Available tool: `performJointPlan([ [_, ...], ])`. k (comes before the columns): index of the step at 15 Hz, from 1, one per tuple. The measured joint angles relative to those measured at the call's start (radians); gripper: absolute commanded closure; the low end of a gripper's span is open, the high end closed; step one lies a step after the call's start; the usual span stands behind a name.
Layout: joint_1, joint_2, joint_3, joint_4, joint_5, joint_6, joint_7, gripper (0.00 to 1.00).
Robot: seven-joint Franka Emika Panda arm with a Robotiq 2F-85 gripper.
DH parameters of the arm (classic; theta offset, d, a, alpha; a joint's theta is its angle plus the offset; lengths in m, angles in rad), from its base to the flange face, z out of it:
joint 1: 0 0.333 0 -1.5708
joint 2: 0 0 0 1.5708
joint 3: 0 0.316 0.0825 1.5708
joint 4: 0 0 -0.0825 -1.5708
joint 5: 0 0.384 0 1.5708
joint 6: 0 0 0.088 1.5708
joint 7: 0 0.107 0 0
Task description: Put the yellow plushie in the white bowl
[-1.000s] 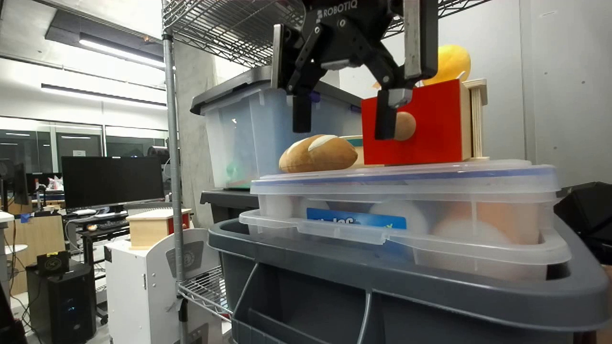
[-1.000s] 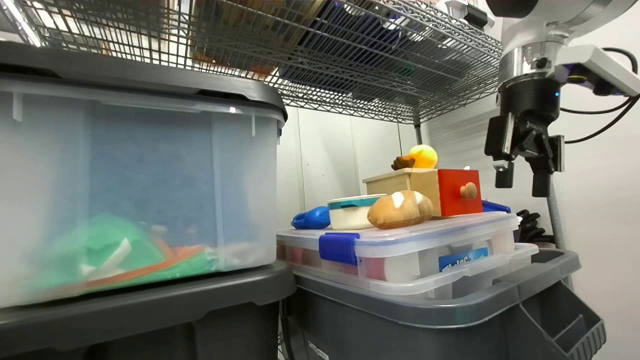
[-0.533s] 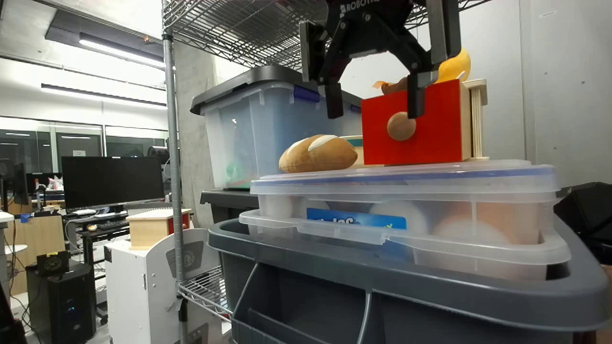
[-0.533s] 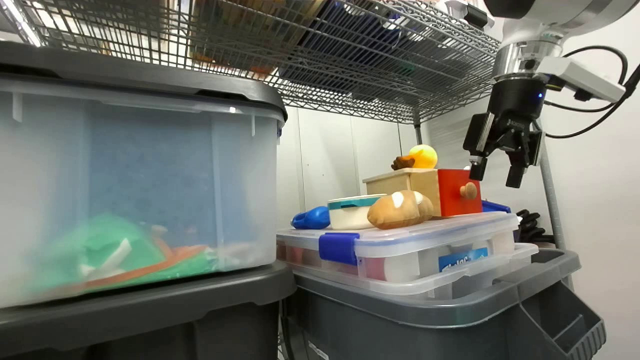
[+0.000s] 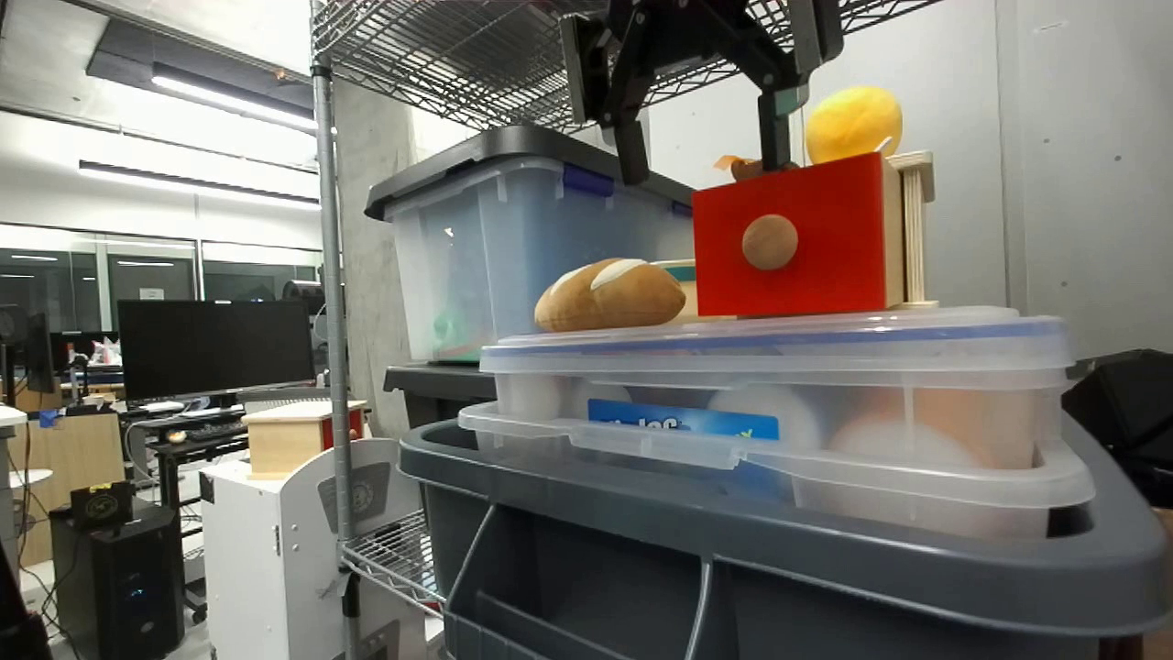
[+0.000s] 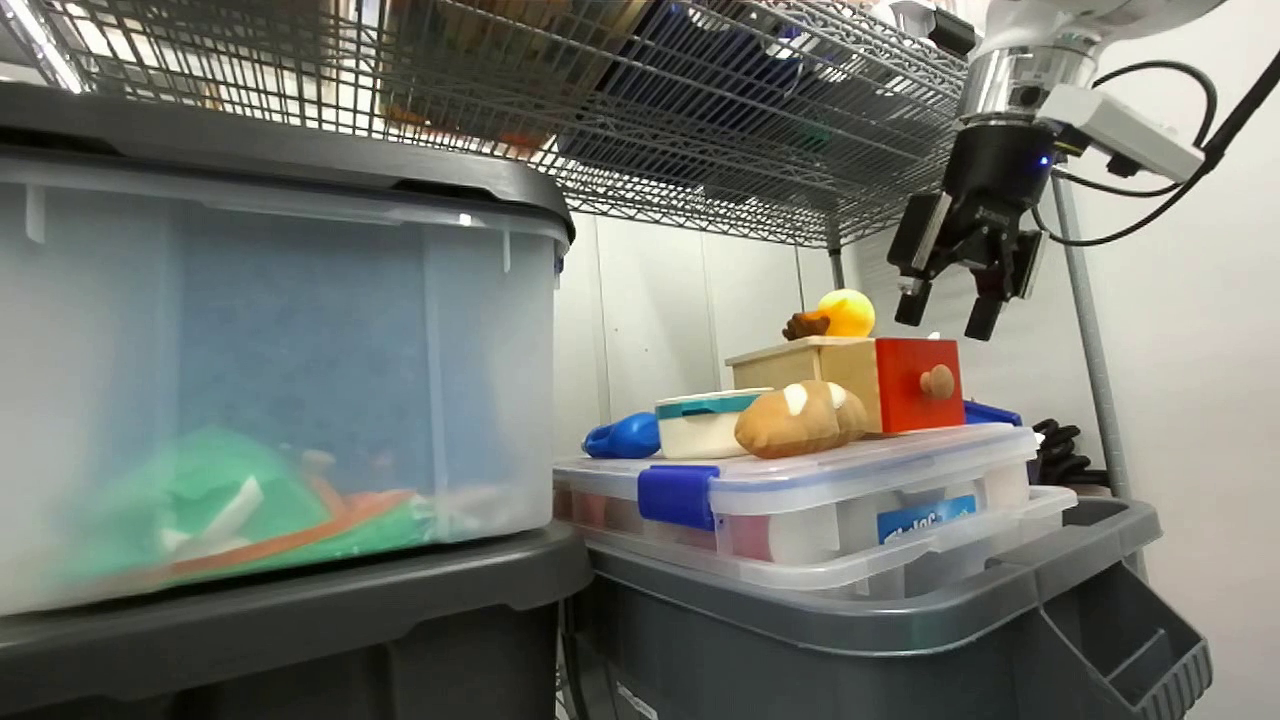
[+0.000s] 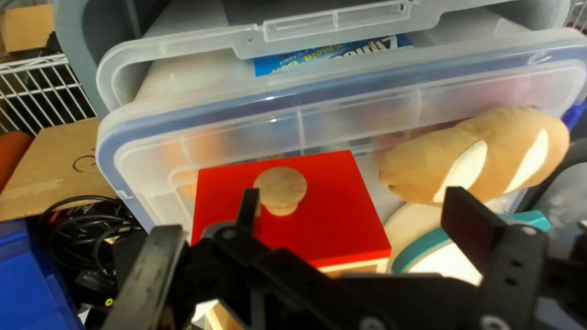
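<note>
Your black two-fingered gripper (image 6: 948, 310) stands wide, with the soft, rounded, bright yellow plushie (image 6: 847, 312) apart from it, probably beyond, atop the red-fronted wooden box (image 6: 887, 378).

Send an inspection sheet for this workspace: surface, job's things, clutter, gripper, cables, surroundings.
Surface: lid of a clear storage box, set on a gray tote.
Job's things: yellow plushie on top of the red-fronted wooden box; white bowl not identified for certain.
Clutter: tan bread-like plushie and teal-banded cream container on the lid; blue object beside the container.
Gripper: open, nothing held, in the air near the wooden box.
Cables: black cable beside the wrist; loose black cables beside the clear box.
Surroundings: wire shelf overhead; translucent bin; monitor in the background.
</note>
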Motion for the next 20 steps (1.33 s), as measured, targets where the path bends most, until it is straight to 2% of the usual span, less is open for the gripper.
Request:
performJointPlan([
  [5, 0.012, 0.006, 0.0, 0.036, 0.001, 0.037, -0.021, 0.0],
  [9, 0.014, 0.058, -0.004, 0.088, 0.013, 0.086, -0.056, 0.0],
  [12, 0.013, 0.119, -0.012, 0.139, 0.054, 0.121, -0.114, 0.0],
  [20, -0.018, 0.243, -0.019, 0.296, 0.176, 0.125, -0.224, 0.0],
])
